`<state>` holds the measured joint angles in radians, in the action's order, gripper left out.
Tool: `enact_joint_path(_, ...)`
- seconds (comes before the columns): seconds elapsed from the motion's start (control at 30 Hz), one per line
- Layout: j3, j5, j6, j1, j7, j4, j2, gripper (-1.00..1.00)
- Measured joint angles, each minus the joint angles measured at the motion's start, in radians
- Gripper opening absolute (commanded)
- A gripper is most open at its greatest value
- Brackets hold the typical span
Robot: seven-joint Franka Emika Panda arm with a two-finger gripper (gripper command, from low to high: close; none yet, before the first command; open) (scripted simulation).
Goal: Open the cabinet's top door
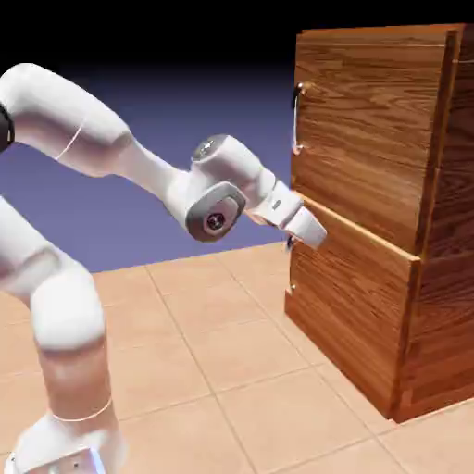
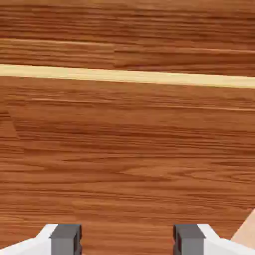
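At the exterior view's right the cabinet (image 1: 384, 218) is seen, its top door (image 1: 370, 125) shut, the silver bar handle (image 1: 296, 118) upright at the door's left edge — the only hold; rigid and slick, judged to swing stiffly on hinges. Fingers (image 2: 65, 238) are parted, empty, near the pale trim (image 2: 127, 75) — below the handle. Open room lies left, above the tiled floor.

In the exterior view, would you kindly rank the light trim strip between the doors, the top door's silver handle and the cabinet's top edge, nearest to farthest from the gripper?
From the gripper:
1. Light trim strip, just right of the fingers.
2. Silver handle, above, on the top door.
3. Cabinet's top edge, highest up.
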<state>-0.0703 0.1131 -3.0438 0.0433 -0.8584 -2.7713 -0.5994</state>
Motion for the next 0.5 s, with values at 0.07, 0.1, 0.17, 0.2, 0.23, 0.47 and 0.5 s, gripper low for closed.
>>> enact_joint_path(0.07,-0.052,0.084,-0.005,0.041,-0.087,0.029,-0.022,0.00)
enact_joint_path(0.1,-0.078,0.126,-0.008,0.062,-0.130,0.043,-0.033,0.00)
enact_joint_path(0.17,-0.130,0.210,-0.013,0.103,-0.217,0.072,-0.054,0.00)
enact_joint_path(0.2,-0.156,0.251,-0.015,0.123,-0.261,0.086,-0.065,0.00)
enact_joint_path(0.23,-0.182,0.293,-0.018,0.144,-0.304,0.100,-0.076,0.00)
enact_joint_path(0.47,-0.365,0.587,-0.035,0.287,-0.609,0.201,-0.152,0.00)
enact_joint_path(0.5,-0.391,0.629,-0.038,0.308,-0.652,0.215,-0.163,0.00)
